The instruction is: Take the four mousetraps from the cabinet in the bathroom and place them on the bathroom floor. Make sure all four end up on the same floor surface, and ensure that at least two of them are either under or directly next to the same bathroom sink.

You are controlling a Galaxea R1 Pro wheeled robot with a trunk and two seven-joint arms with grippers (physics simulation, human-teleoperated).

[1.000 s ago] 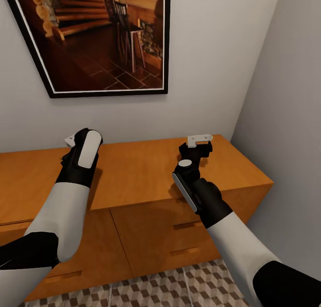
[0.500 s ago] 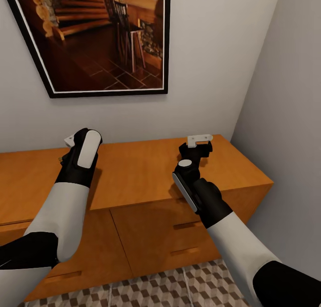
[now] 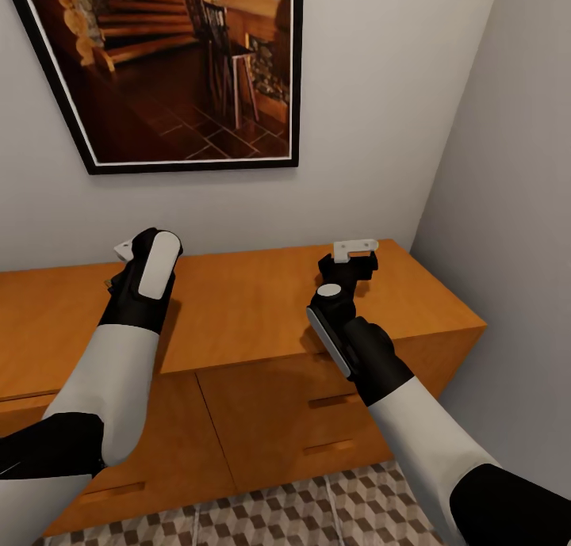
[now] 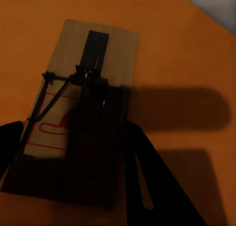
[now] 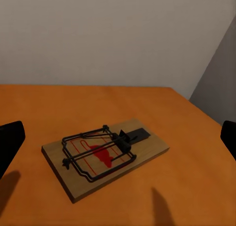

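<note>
Both arms are hovering over the orange-brown cabinet (image 3: 262, 308): the left gripper (image 4: 73, 186) at one mousetrap (image 4: 83, 88), open or shut unclear, the right gripper (image 5: 118, 137) parted before another mousetrap (image 5: 105, 154).

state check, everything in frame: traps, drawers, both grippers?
mousetrap under the left wrist camera: flat on the cabinet top, gripped or not unclear
mousetrap ahead of the right wrist camera: flat on the cabinet top, untouched
cabinet: drawers closed
left gripper: over the cabinet top, open or shut unclear
right gripper: open, empty, above the cabinet top
framed picture: hanging on the wall
</note>
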